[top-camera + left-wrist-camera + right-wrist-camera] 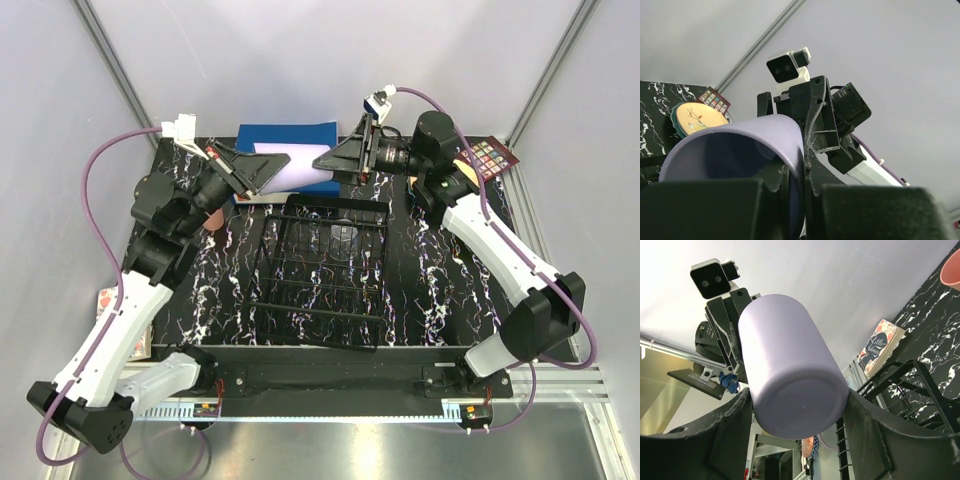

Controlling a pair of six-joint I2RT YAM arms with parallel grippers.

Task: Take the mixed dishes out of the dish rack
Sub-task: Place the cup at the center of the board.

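The lilac cup (pixel 297 170) hangs on its side in the air above the far end of the bench (pixel 440 285), over the blue binder (pixel 285 133) and just beyond the far rim of the dish rack (pixel 335 201); its open mouth faces left and its closed base faces right. The left pincer (pixel 262 168) is closed on the cup's rim, and its wrist view shows one finger (pixel 790 195) inside the mouth with the wall pinched between the two. The right pincer (pixel 326 165) straddles the base end; in its wrist view the cup (pixel 790 365) sits between both fingers (pixel 730 435) and seems to touch each, so it looks like a grip, though the contact is hard to judge from so near. The black wire rack stands on the middle of the bench between the two arms. Far right on the bench, a peach plate (pixel 695 116) lies on a teal one beside a colour card (pixel 490 157); a salmon-pink cup (pixel 952 270) shows at the corner of the right wrist view, with a book (pixel 882 347) near it.
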